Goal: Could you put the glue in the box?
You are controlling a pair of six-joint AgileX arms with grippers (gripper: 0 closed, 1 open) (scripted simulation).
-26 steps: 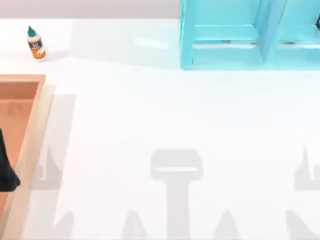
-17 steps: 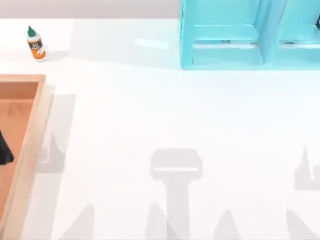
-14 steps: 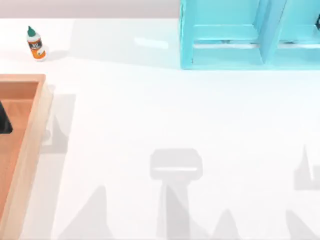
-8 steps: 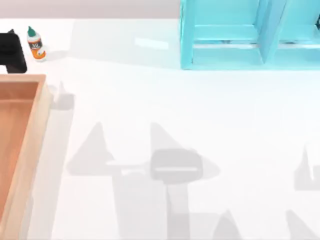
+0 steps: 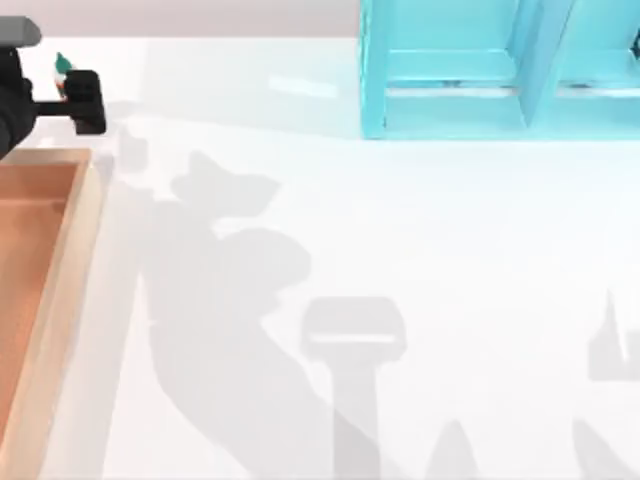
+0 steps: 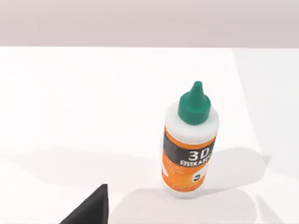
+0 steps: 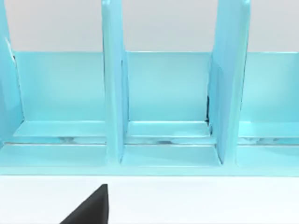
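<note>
The glue (image 6: 189, 149) is a small white bottle with a green pointed cap and an orange label, standing upright on the white table. From above, its green cap (image 5: 62, 62) peeks out at the far left corner, its body mostly covered by my left gripper (image 5: 85, 100). That gripper hovers over the bottle, open. One black fingertip (image 6: 93, 210) shows short of the bottle, not touching it. The box (image 5: 75, 230), a shallow wooden tray with tan rims, lies just nearer than the glue along the left edge. My right arm is parked, one fingertip (image 7: 93, 210) showing.
A turquoise shelf unit (image 5: 500, 70) stands at the far right of the table, its open compartments (image 7: 163, 93) facing the right wrist. The left arm's broad shadow (image 5: 230, 300) falls across the white tabletop.
My left gripper has travelled from above the box's floor toward the far left corner and now sits over the glue. Its shadow has spread across the table. The glue has not moved.
</note>
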